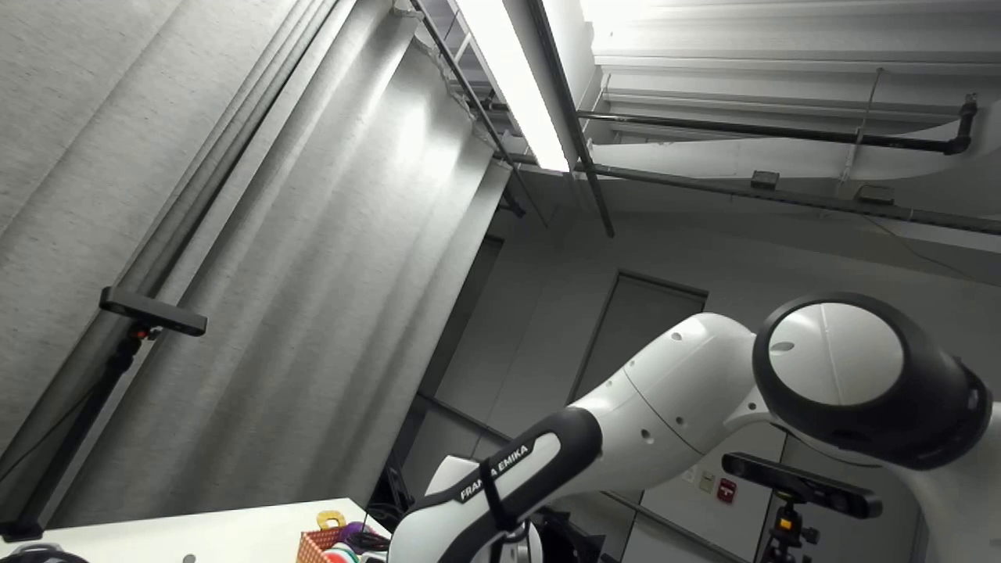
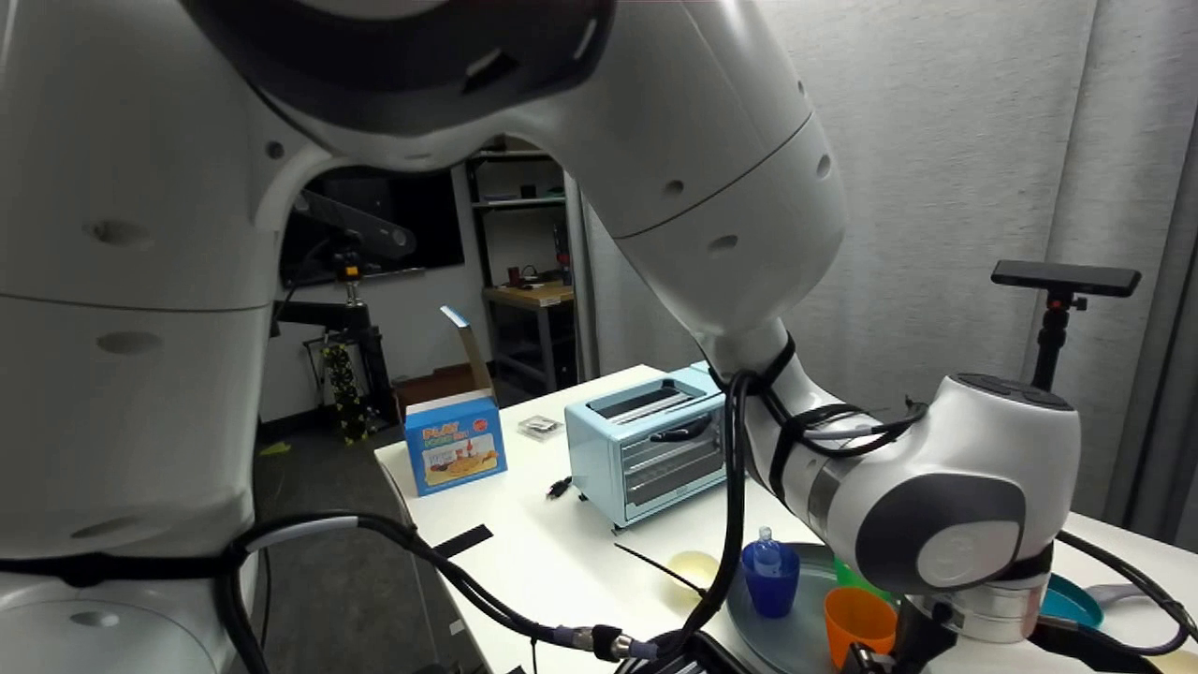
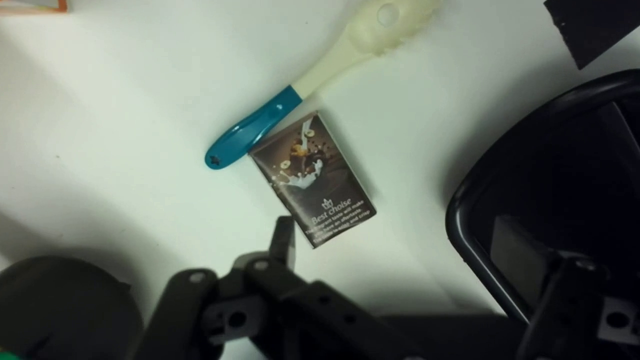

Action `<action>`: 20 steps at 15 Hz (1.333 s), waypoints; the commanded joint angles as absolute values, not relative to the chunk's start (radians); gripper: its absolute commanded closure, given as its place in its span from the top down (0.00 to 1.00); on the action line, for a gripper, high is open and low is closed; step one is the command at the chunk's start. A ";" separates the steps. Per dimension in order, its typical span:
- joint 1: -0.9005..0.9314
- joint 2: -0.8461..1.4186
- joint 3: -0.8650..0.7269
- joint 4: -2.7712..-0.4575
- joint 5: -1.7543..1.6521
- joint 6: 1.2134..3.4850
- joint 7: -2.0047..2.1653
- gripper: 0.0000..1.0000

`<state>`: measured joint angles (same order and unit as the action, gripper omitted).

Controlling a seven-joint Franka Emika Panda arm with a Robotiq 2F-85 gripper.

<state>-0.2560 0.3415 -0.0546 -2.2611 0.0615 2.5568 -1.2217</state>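
Observation:
My gripper [image 3: 397, 245] is open in the wrist view, with its fingers wide apart and nothing between them. A small brown box [image 3: 312, 180] printed "Best choise" lies flat on the white table just ahead of the left finger. I cannot tell whether that fingertip touches it. A spoon-like utensil [image 3: 280, 110] with a teal handle and a cream, toothed, holed head lies against the box's upper corner. The right finger overlaps a black rimmed container [image 3: 462, 220] at the right. In an exterior view, the gripper [image 2: 884, 655] is partly cut off by the bottom edge.
A dark round object [image 3: 65, 305] is at lower left in the wrist view. An exterior view shows an orange cup [image 2: 856, 622], a blue cup [image 2: 772, 585], a grey plate [image 2: 749, 618], a light-blue toaster oven [image 2: 646, 449] and a blue box [image 2: 456, 447]. A woven basket [image 1: 313, 545] shows elsewhere.

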 commanded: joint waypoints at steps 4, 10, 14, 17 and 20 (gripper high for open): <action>-0.362 0.403 0.021 -2.166 0.204 2.508 -1.468 1.00; -0.343 0.417 -0.011 -2.179 0.159 2.489 -1.514 1.00; -0.316 0.440 -0.027 -2.183 0.094 2.541 -1.485 1.00; -0.305 0.462 -0.032 -2.184 0.050 2.591 -1.466 1.00; -0.309 0.486 -0.024 -2.189 0.045 2.665 -1.458 1.00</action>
<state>-0.3226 0.4546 -0.0133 -2.1952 0.0660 2.5894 -1.4837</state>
